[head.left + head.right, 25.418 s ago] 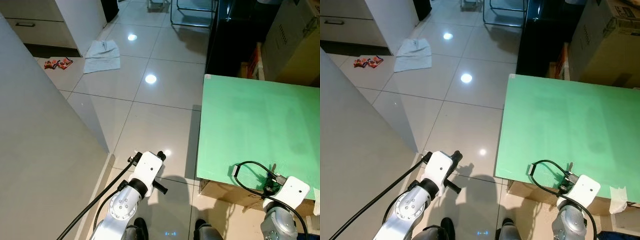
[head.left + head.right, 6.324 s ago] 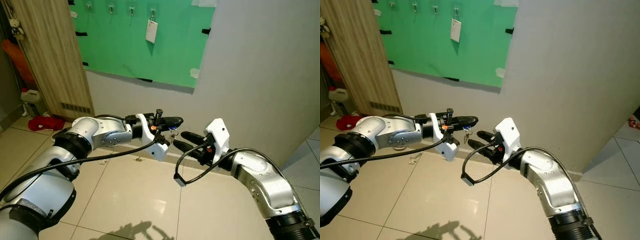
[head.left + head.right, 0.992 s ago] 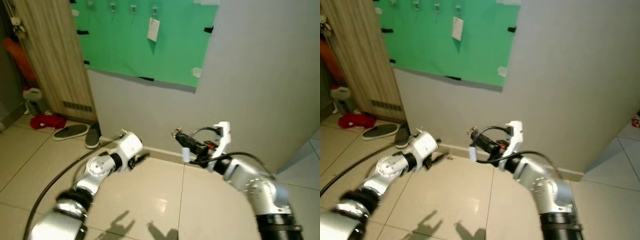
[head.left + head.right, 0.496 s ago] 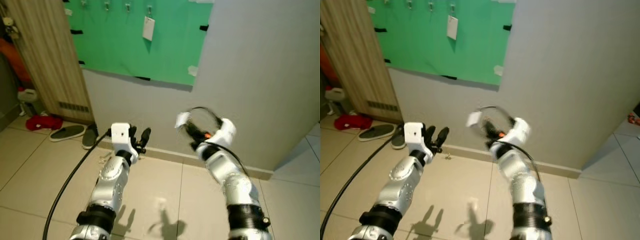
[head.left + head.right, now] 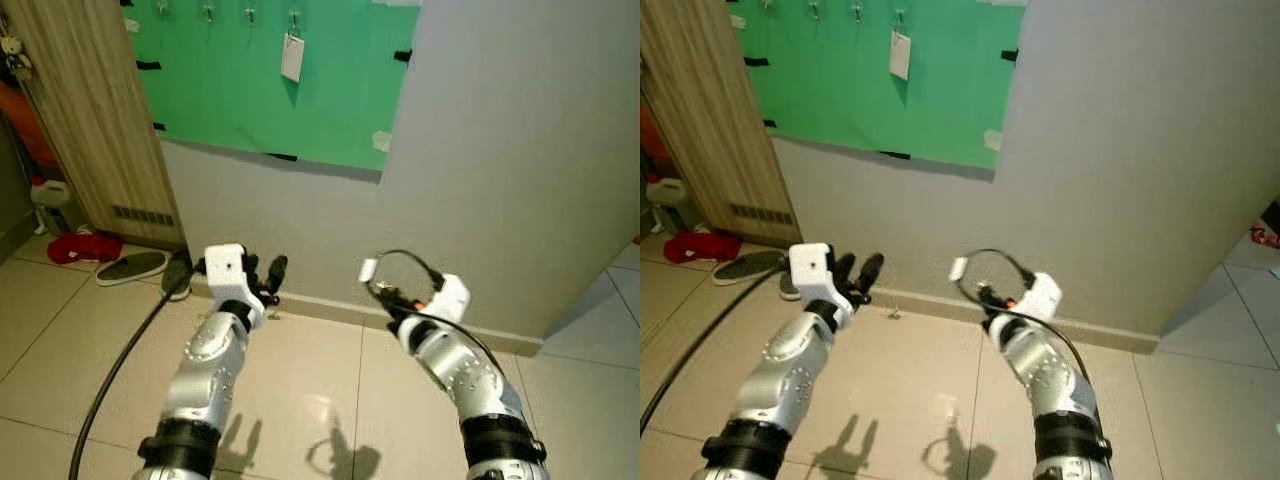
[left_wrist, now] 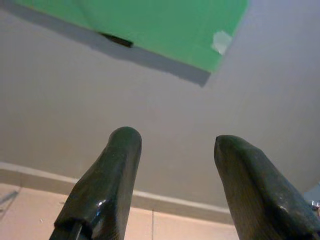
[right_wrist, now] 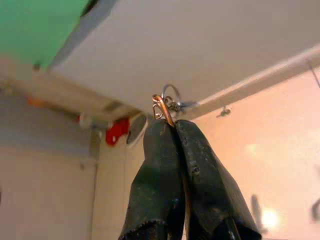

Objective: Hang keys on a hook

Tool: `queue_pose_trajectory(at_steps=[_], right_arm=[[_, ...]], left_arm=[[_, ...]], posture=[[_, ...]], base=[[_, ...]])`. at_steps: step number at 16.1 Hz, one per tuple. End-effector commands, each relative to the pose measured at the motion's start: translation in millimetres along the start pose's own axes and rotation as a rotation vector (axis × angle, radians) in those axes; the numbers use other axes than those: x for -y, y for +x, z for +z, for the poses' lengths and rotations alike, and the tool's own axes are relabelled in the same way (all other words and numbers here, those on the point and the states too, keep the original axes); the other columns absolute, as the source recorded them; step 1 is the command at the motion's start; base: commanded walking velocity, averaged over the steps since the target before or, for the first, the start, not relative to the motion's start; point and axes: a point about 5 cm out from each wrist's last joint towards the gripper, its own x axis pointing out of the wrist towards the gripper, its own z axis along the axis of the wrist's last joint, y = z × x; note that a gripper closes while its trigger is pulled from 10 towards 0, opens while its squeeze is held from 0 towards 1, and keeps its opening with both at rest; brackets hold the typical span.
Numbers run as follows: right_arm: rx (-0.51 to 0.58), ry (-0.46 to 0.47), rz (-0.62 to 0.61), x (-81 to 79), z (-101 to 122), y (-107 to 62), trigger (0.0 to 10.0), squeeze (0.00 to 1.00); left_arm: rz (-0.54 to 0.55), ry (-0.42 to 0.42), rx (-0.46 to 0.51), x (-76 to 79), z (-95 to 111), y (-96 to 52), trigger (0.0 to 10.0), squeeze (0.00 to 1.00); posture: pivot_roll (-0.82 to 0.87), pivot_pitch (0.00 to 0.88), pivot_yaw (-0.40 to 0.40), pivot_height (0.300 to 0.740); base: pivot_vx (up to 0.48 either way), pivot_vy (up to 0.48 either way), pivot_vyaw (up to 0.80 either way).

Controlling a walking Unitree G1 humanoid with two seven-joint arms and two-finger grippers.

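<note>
Nearest you, at about five o'clock in the head view, your right end effector (image 7: 172, 125) has its two black fingers pressed together on the keys (image 7: 167, 102). From the wrist view a copper-coloured ring and a silver ring stick out just past the fingertips, so the bunch runs on along the line of the fingers and points away from the wrist. Head-on, that effector is too small to read clearly; you see an orange spot beside the white wrist housing and a black cable looping above it.

At about seven o'clock your left end effector (image 5: 262, 279) is raised with its fingers (image 6: 107, 180) spread wide and holding nothing, aimed at the grey wall (image 5: 500, 150) above the skirting.

Beyond both, at about eleven o'clock, the green board (image 5: 270, 80) is fixed to the wall with black tape. A row of hooks (image 5: 250, 14) runs along its top edge, and a white tag (image 5: 291, 56) hangs from the rightmost one. The keys sit well below and to the right of those hooks. At nine o'clock, a shoe (image 5: 132, 266) and red cloth (image 5: 75, 248) lie on the tiled floor (image 5: 300, 400) by a wooden panel (image 5: 85, 120).
</note>
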Motion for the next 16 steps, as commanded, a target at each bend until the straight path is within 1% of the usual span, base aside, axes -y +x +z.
queue_pose_trajectory(at_steps=[1, 2, 3, 4, 5, 6, 7, 8, 9, 10, 11, 12, 13, 14, 16], right_arm=[[0.015, -0.142, 0.095, -18.1, 6.9, -0.5, 0.0, 0.0], [0.028, -0.283, 0.164, -31.8, 9.6, -2.2, 0.0, 0.0], [0.066, -0.413, 0.182, -38.7, 14.0, -3.3, 0.0, 0.0], [0.108, -0.51, 0.176, -41.7, 18.2, -3.9, 0.0, 0.0], [0.138, -0.547, 0.16, -41.3, 21.4, -4.0, 0.0, 0.0], [0.2, -0.627, 0.119, -38.2, 28.7, -4.6, 0.0, 0.0], [0.247, -0.643, 0.089, -34.6, 34.5, -5.8, 0.0, 0.0], [0.302, -0.698, 0.052, -29.3, 41.9, -10.6, 0.0, 0.0], [0.327, -0.717, 0.033, -26.1, 45.2, -14.3, 0.0, 0.0], [0.355, -0.706, -0.027, -11.5, 49.9, -25.2, 0.0, 0.0], [0.363, -0.693, -0.062, -2.4, 50.3, -31.8, 0.0, 0.0], [0.352, -0.684, -0.106, 12.9, 43.8, -43.6, 0.0, 0.0], [0.324, -0.686, -0.117, 24.0, 32.9, -54.2, 0.0, 0.0], [0.318, -0.686, -0.118, 26.6, 30.0, -57.4, 0.0, 0.0], [0.307, -0.692, -0.12, 33.1, 22.1, -67.4, 0.0, 0.0]], left_arm=[[0.006, 0.037, -0.004, -0.2, 2.6, -0.2, 10.0, 0.0], [-0.003, 0.099, -0.003, 1.2, 4.7, 1.2, 10.0, 0.0], [-0.018, 0.145, 0.0, 3.5, 6.8, 2.7, 10.0, 0.0], [-0.04, 0.185, 0.01, 6.9, 10.2, 4.0, 10.0, 0.0], [-0.046, 0.217, 0.012, 7.6, 11.8, 4.7, 10.0, 0.0], [-0.053, 0.259, 0.018, 8.2, 14.8, 5.4, 10.0, 0.0], [-0.049, 0.309, 0.018, 6.8, 17.0, 5.4, 10.0, 0.0], [-0.033, 0.347, 0.007, 0.4, 17.5, 1.8, 10.0, 0.0], [-0.026, 0.368, 0.009, -4.0, 18.3, -1.7, 10.0, 0.0], [-0.002, 0.393, -0.008, -17.4, 19.3, -13.9, 10.0, 0.0], [0.001, 0.397, -0.016, -22.9, 20.0, -20.8, 10.0, 0.0], [0.01, 0.401, -0.027, -31.4, 19.6, -32.8, 10.0, 0.0], [0.042, 0.364, -0.036, -39.5, 16.6, -42.9, 10.0, 0.0], [0.054, 0.348, -0.038, -41.9, 15.2, -45.6, 10.0, 0.0], [0.086, 0.301, -0.083, -43.4, -0.2, -54.8, 10.0, 0.0]], posture=[[-0.06, 0.0, -0.02, 0.74], [-0.06, 0.0, -0.021, 0.74], [-0.06, 0.0, -0.02, 0.74], [-0.06, 0.0, -0.02, 0.74], [-0.06, 0.0, -0.019, 0.74], [-0.06, 0.0, -0.017, 0.74], [-0.06, 0.0, -0.014, 0.74], [-0.06, 0.0, -0.005, 0.74], [-0.06, 0.0, -0.003, 0.74], [-0.05, 0.0, 0.0, 0.74], [-0.05, 0.0, -0.001, 0.74], [-0.04, 0.0, -0.004, 0.74], [-0.04, 0.0, -0.006, 0.74], [-0.04, 0.0, -0.006, 0.74], [-0.04, 0.0, -0.017, 0.74]], base=[[0.337, 0.341, 0.0], [0.375, 0.3, 0.0], [0.379, 0.296, 0.0], [0.394, 0.274, 0.0], [0.394, 0.274, 0.0], [0.394, 0.274, 0.0], [0.394, 0.274, 0.0], [0.382, 0.289, 0.0], [0.379, 0.292, 0.0], [0.382, 0.289, 0.0], [0.382, 0.289, 0.0], [0.379, 0.296, 0.0], [0.341, 0.337, 0.0], [0.341, 0.337, 0.0], [0.272, 0.398, 0.0]])
